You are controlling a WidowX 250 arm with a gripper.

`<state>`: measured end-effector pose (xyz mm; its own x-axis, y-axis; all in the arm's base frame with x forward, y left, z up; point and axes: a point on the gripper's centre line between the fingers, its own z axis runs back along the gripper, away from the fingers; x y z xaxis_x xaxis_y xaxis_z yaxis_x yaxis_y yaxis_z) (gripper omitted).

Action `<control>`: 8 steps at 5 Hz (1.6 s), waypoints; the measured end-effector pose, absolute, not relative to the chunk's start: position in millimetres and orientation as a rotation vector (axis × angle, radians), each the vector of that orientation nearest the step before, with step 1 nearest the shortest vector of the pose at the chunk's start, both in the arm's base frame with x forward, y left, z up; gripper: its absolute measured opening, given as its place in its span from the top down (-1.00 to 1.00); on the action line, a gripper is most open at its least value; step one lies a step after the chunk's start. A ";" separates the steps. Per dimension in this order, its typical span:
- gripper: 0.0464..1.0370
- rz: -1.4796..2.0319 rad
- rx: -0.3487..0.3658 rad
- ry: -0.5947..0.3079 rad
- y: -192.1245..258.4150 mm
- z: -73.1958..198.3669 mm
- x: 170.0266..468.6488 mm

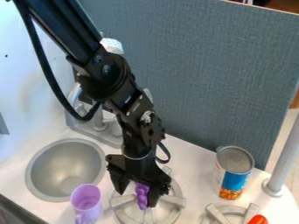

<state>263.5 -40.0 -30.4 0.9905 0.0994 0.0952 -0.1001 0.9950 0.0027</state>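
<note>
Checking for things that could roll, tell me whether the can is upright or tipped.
Upright: the can stands on the white counter, its round top facing up above its label.

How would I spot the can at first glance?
Find the big gray panel behind the white counter. The can stands upright before it, toward the right, beside the gray pole. Its round metal top and blue label set it apart from the orange-red thing nearby.

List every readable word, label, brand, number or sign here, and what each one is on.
No text can be read.
Can: printed label, lettering too small to read.
Arm: small pale marks, too small to tell whether they are print.
</note>
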 end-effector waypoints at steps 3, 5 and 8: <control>-0.93 0.207 -0.014 -0.112 -33.5 -38.4 292.7; -0.93 0.260 0.087 -0.036 -19.8 -80.3 317.1; -0.50 0.239 0.080 -0.029 -20.4 -84.6 318.2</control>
